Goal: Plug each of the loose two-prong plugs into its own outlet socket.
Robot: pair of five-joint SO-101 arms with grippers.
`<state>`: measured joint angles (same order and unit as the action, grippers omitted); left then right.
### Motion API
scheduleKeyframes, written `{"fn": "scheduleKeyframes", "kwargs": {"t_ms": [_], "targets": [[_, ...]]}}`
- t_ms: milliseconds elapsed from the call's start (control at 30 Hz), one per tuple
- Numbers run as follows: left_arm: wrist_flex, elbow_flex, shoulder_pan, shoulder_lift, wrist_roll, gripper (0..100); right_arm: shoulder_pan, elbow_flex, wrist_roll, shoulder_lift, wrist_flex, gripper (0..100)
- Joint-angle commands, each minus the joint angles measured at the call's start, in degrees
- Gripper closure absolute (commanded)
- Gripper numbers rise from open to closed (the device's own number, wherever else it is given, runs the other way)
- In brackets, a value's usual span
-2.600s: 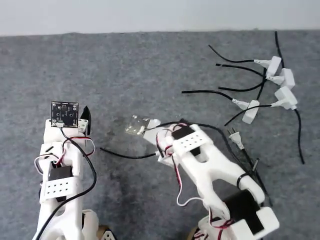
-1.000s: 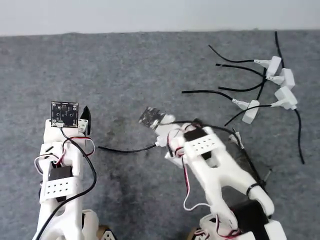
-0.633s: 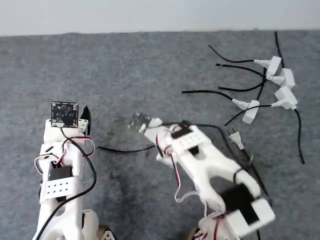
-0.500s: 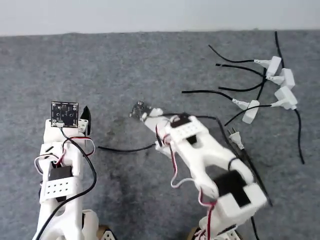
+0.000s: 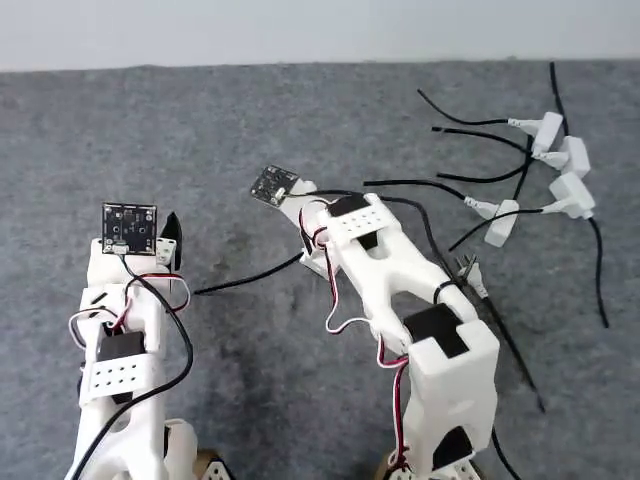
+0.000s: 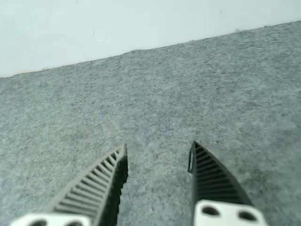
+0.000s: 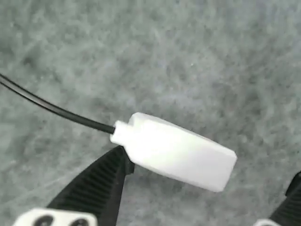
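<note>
A white outlet socket (image 7: 176,151) on a black cable lies on the grey carpet between the fingers of my right gripper (image 7: 209,167). The gripper is open, and one finger (image 7: 101,181) touches the socket's cable end. In the high view the right arm (image 5: 365,240) covers this socket, and its cable (image 5: 245,278) trails left. A loose two-prong plug (image 5: 469,270) lies just right of that arm. My left gripper (image 6: 158,148) is open over bare carpet and holds nothing; it sits at the left (image 5: 170,232).
Several more white sockets with black cables (image 5: 560,160) lie clustered at the far right. A white wall (image 5: 320,30) borders the carpet at the back. A long black cable (image 5: 500,320) runs along the right arm's side.
The right arm swung back and forth, then stretched farther from its base. The socket end of the cable shifted away with it. The left arm stayed still.
</note>
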<state>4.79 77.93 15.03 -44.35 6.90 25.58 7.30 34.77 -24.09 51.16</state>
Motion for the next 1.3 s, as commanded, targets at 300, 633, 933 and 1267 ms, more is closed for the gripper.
{"fn": "scheduleKeyframes", "kwargs": {"t_ms": [300,633,933,1267], "targets": [[-1.7,-0.7,-0.4,-1.1,0.6,80,-1.2,-3.2,-0.6,2.3,3.2,53.0],[-1.5,-0.6,-1.8,-1.0,1.5,79,-2.9,-4.4,-0.6,4.5,2.4,53.0],[-1.6,1.0,-6.3,-1.1,7.7,80,-2.9,-4.8,-0.7,2.1,-3.2,53.0],[-1.6,1.0,-6.4,-1.1,7.8,80,-3.0,-18.9,-0.4,-11.2,3.9,53.0]]}}
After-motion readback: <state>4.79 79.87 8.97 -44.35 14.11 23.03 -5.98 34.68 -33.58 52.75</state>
